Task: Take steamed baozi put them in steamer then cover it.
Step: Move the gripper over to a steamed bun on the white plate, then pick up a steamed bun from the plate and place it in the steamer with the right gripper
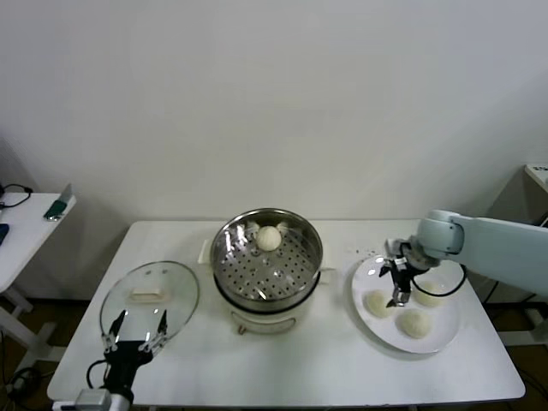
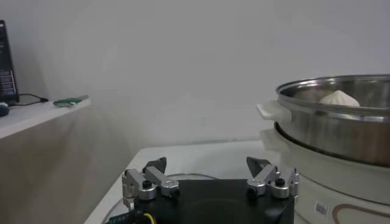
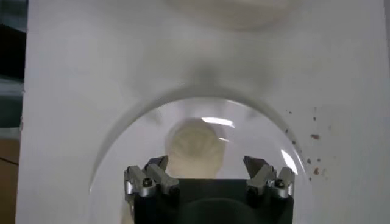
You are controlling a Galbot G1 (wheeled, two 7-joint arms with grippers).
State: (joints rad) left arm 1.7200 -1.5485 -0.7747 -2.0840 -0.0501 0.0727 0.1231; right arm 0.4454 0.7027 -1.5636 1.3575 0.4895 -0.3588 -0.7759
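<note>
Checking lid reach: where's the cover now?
Head view: the cover lies flat on the table's left side, beside the steamer, just ahead of the left tool.

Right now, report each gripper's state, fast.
Left gripper: open, empty, at the near edge of the cover.
Right gripper: open, empty, above a steamed baozi on the plate.

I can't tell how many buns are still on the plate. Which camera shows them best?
The head view: three baozi lie on the white plate, beneath the open right gripper. The right wrist view shows only one bun; the left wrist view shows no plate.
</note>
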